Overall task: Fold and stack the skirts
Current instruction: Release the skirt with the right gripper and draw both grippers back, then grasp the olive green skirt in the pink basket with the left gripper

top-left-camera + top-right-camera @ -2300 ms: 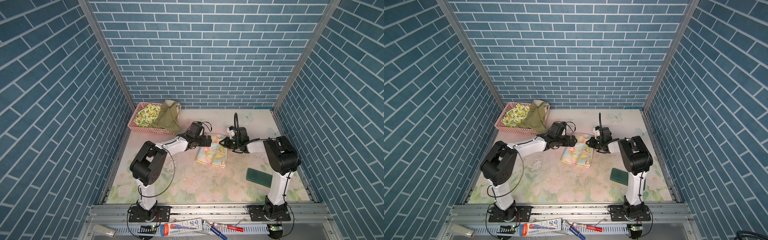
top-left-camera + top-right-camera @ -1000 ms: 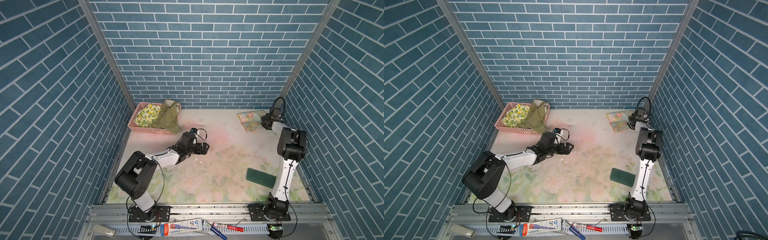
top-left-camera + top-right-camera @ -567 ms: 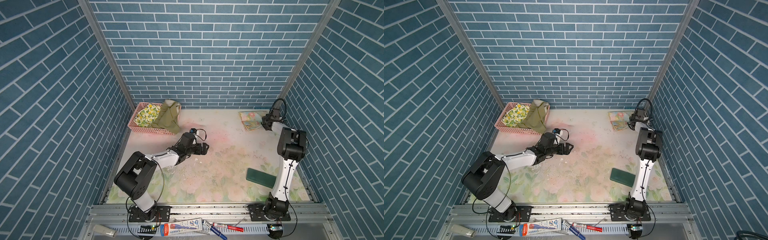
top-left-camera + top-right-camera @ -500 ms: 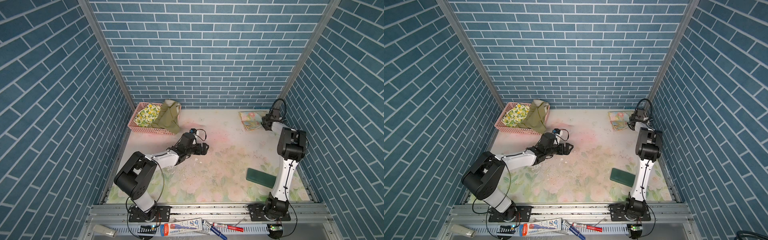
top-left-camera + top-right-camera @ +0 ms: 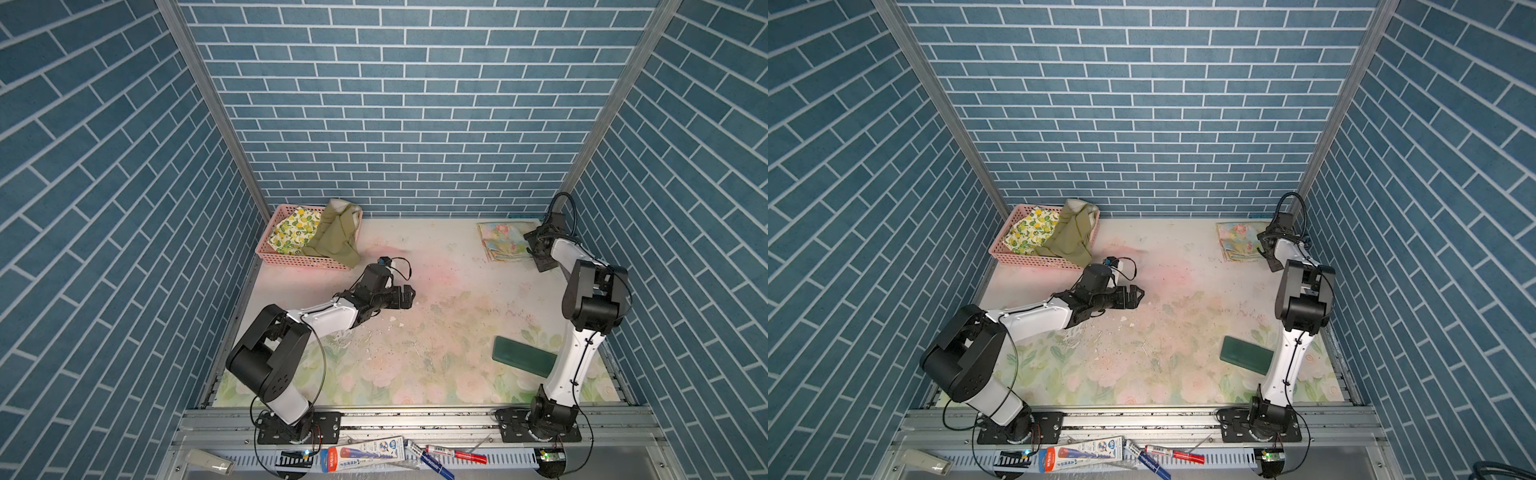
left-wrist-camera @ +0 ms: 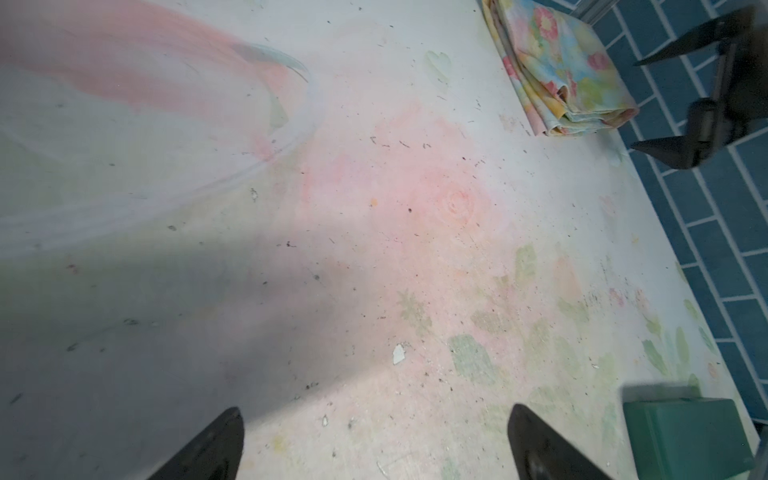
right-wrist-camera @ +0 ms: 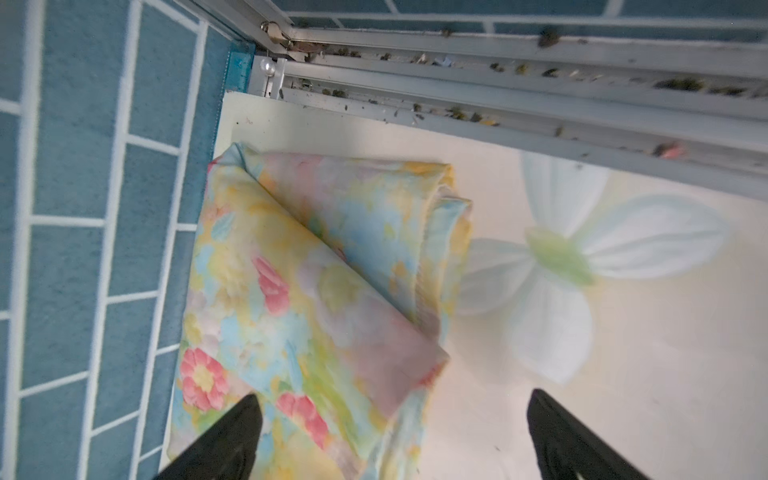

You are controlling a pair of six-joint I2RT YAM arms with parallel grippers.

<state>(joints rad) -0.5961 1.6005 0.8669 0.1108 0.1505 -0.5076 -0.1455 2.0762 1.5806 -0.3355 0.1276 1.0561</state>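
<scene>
Right wrist view: the folded pastel floral cloth skirt lies on the table just ahead of the spread right gripper, perhaps touching one finger. It is soft, light and its layers will likely slide, so pinch the thick folded edge. Seen only in both top views: the olive green skirt and the lemon-print skirt sit in the pink plastic basket, beyond the spread left gripper.

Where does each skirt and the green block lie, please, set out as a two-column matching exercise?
Things: 1 floral skirt; 2 olive skirt; 3 lemon skirt; 4 green block.
Places: A inside the pink basket; B folded, far right corner of the table; C draped over the pink basket's rim; D flat on the table, front right.
Pairs: 1-B, 2-C, 3-A, 4-D.
</scene>
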